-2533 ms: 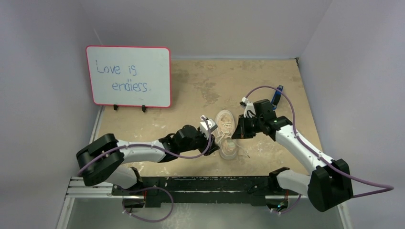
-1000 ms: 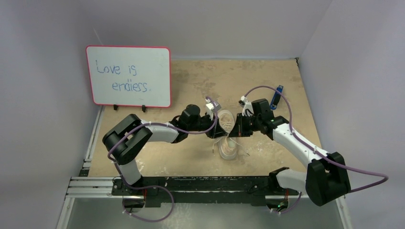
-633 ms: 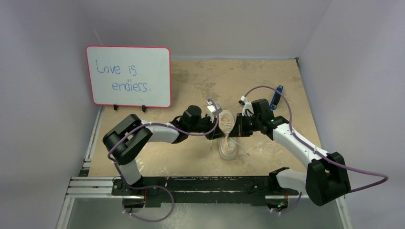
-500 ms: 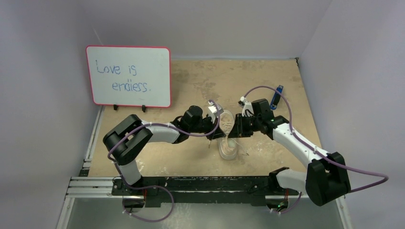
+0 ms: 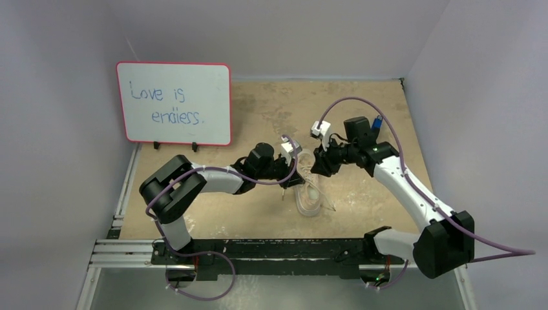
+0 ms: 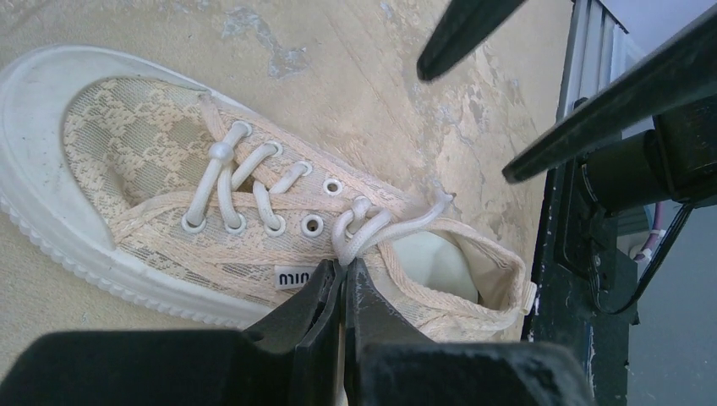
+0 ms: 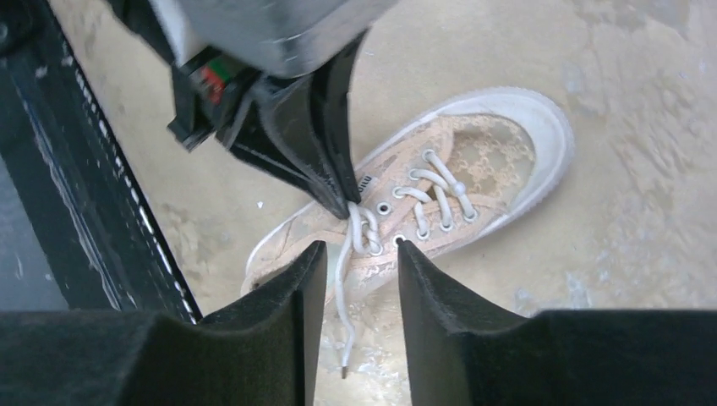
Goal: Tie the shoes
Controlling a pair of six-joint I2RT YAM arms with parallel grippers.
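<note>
The pale pink-beige sneaker (image 5: 309, 194) lies on the sandy table between my grippers, also in the left wrist view (image 6: 152, 182) and the right wrist view (image 7: 473, 173). My left gripper (image 5: 297, 175) is at the shoe's left side, shut (image 6: 345, 266) on a white lace loop (image 6: 376, 230) by the top eyelets. My right gripper (image 5: 319, 166) hangs open and empty (image 7: 362, 247) above the shoe's collar, apart from it. A loose lace end (image 7: 342, 313) trails off the shoe onto the table between its fingers (image 7: 292, 309).
A red-framed whiteboard (image 5: 173, 103) stands at the back left. A small blue object (image 5: 374, 128) stands at the back right. The black base rail (image 5: 258, 248) runs along the near edge and shows in the left wrist view (image 6: 583, 254).
My right gripper has lifted up and back from the shoe's right side and now hangs open above it. My left gripper has stayed at the shoe, holding the lace.
</note>
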